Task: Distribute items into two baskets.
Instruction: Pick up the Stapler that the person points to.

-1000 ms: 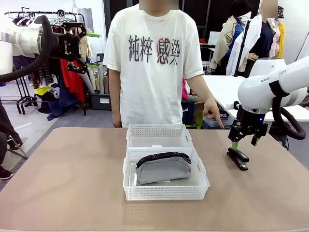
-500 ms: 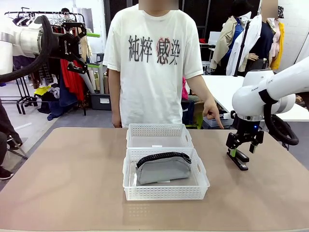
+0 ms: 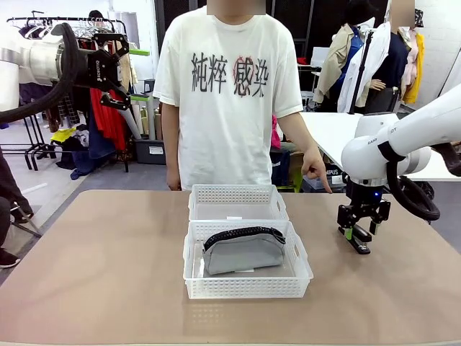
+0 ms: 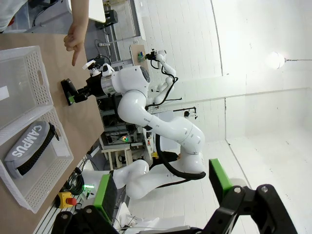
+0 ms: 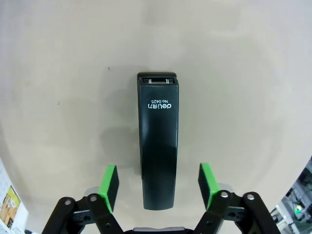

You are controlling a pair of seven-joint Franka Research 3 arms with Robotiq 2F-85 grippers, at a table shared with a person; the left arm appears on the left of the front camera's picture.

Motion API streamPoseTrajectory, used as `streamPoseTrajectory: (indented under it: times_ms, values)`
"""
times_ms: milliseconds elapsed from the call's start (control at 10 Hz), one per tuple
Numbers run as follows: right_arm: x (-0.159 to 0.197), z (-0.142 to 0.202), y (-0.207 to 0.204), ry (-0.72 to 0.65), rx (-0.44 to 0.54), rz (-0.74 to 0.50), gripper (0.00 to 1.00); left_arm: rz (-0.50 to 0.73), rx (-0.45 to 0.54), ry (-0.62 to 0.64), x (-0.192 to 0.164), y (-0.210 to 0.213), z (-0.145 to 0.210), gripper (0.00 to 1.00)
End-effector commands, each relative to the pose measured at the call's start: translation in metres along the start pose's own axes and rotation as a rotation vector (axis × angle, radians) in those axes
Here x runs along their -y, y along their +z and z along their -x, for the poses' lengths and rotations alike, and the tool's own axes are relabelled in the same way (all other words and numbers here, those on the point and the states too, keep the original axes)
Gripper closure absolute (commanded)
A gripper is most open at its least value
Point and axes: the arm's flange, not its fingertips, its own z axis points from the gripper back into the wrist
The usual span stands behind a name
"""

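While the pouch [image 3: 243,254] sits in the near basket [image 3: 248,288], I've the stapler [image 5: 157,146] left for the far basket [image 3: 238,194]; my right gripper [image 5: 158,168] straddles it unclenched, left gripper [image 3: 121,71] raised, released.

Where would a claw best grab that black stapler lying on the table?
Across its narrow width, coming from straight above. The stapler lies flat on the table, long and slim, and its straight parallel sides suit two flat pads. The right gripper straddles one end that way, jaws open, with a gap at each side.
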Motion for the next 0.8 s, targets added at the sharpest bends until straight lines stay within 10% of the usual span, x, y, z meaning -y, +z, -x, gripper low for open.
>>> streamPoseTrajectory:
  times_ms: [0, 200, 700]
  values:
    - [0.003, -0.005, 0.005, -0.007, -0.004, 0.016, 0.60, 0.005, -0.007, 0.000, 0.002, 0.002, 0.001, 0.00]
    - [0.004, -0.005, 0.005, -0.009, -0.002, 0.016, 1.00, 0.005, -0.007, 0.000, 0.002, 0.002, 0.001, 0.00]
    - [0.006, 0.001, 0.022, -0.039, 0.011, -0.006, 1.00, 0.005, -0.007, 0.000, 0.002, 0.002, 0.001, 0.00]
